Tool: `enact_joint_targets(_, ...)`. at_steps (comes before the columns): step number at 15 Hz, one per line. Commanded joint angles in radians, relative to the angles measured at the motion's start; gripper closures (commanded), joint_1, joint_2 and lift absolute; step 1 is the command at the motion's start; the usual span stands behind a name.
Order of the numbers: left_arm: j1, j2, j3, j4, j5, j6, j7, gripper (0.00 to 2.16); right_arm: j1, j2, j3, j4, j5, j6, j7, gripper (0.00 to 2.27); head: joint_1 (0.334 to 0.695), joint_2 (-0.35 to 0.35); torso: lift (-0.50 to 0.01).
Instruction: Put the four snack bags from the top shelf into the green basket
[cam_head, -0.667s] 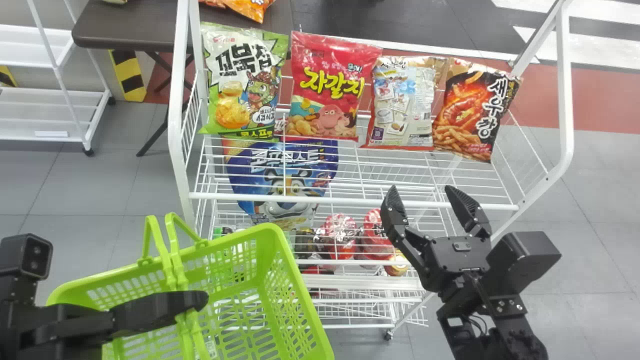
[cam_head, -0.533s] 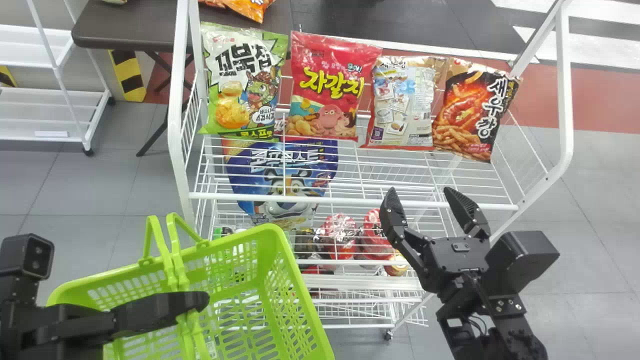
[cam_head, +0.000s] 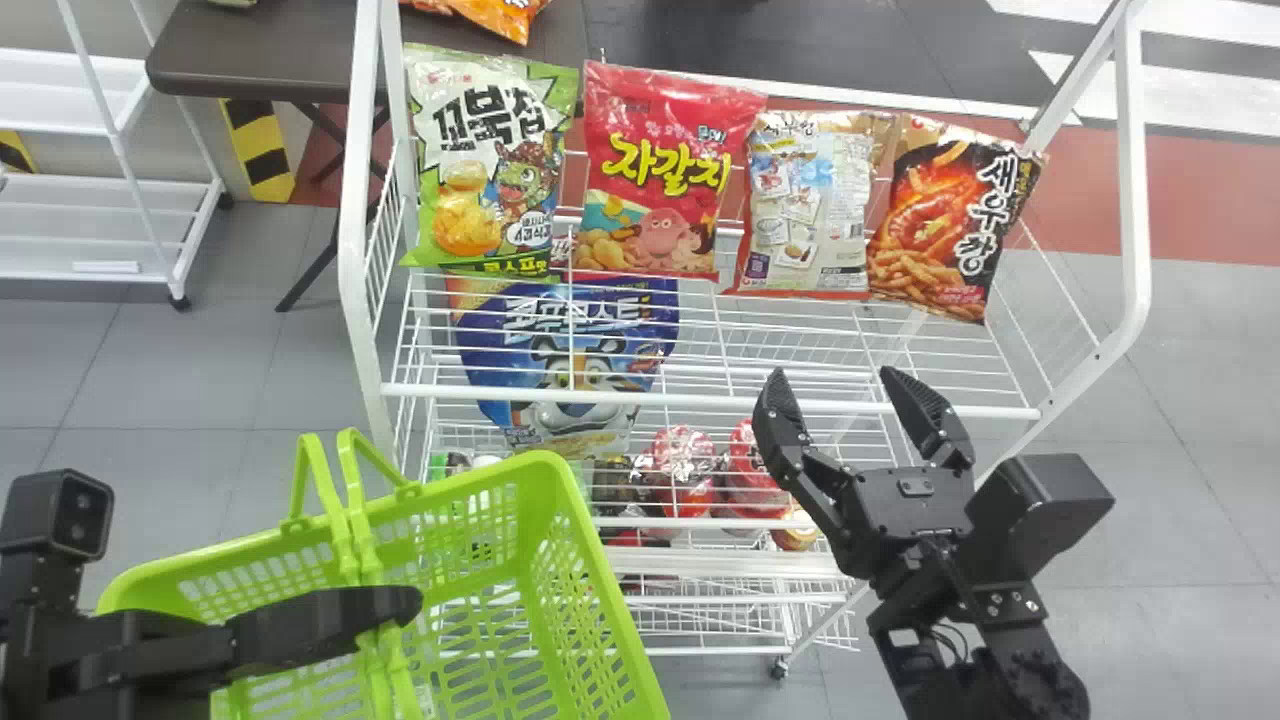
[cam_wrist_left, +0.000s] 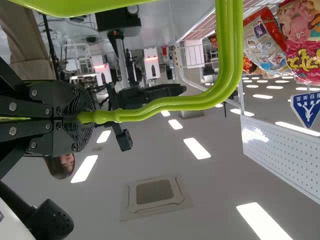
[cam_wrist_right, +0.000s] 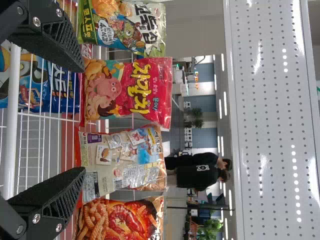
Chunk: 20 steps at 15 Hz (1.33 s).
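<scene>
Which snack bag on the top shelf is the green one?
The green and white bag at the left end of the row in the head view, beside the red bag. None of the other three is green.

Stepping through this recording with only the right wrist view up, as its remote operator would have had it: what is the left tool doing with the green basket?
Observer: The left wrist view shows the left tool shut on the basket's handles.
Operator: My view doesn't show me that side. Is the basket loaded with anything from the shelf?
Observer: Not that I can see. In the head view, none of the four snack bags is in the part of the green basket that shows; the left arm hides a little of it.
</scene>
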Motion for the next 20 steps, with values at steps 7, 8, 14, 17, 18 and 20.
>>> enact_joint_targets(7,0.006,0.0,-0.003,0.008,0.0,-0.012,-0.011,2.15,-0.27,0.002,0.139,0.16,0.004,0.209,-0.001,0.13,0.695,-0.102,0.0)
enact_joint_targets(8,0.007,0.0,-0.003,0.008,0.0,-0.018,-0.011,2.15,-0.329,0.002,0.165,0.204,0.003,0.243,-0.001,0.13,0.695,-0.085,0.0)
enact_joint_targets(14,0.02,-0.001,-0.001,0.009,0.003,-0.034,-0.011,2.15,-0.681,0.056,0.318,0.566,-0.011,0.274,0.002,0.16,0.695,0.058,0.0)
enact_joint_targets(17,0.027,-0.001,0.0,0.012,0.006,-0.043,-0.011,2.15,-0.823,0.057,0.359,0.787,-0.031,0.117,0.015,0.16,0.695,0.12,0.0)
enact_joint_targets(18,0.03,-0.001,-0.001,0.012,0.01,-0.046,-0.011,2.15,-0.863,0.057,0.361,0.865,-0.035,0.071,0.015,0.16,0.695,0.126,0.0)
enact_joint_targets(20,0.032,-0.001,-0.003,0.015,0.011,-0.058,-0.011,2.15,-0.938,0.057,0.359,1.006,-0.049,-0.024,0.02,0.16,0.695,0.129,0.0)
